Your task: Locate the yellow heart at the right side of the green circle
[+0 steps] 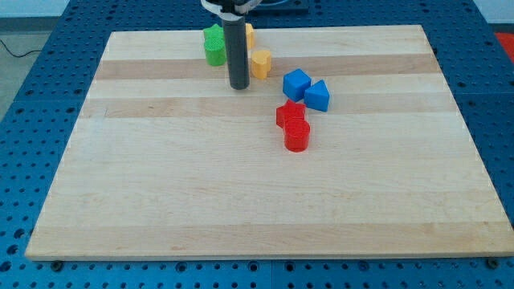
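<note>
My tip [239,85] rests on the board near the view's top, at the end of the dark rod. A yellow heart [261,63] lies just right of the rod, close to it; I cannot tell if they touch. A green circle [215,54] lies just left of the rod, with a second green block [213,35] touching it behind, shape unclear. Another yellow block [249,34] peeks out behind the rod at the board's top edge, mostly hidden.
A blue cube [296,83] and a blue wedge-like block [317,95] sit right of the tip. A red star-like block [291,115] and a red cylinder [297,136] touch each other below them. The wooden board [241,201] lies on a blue perforated table.
</note>
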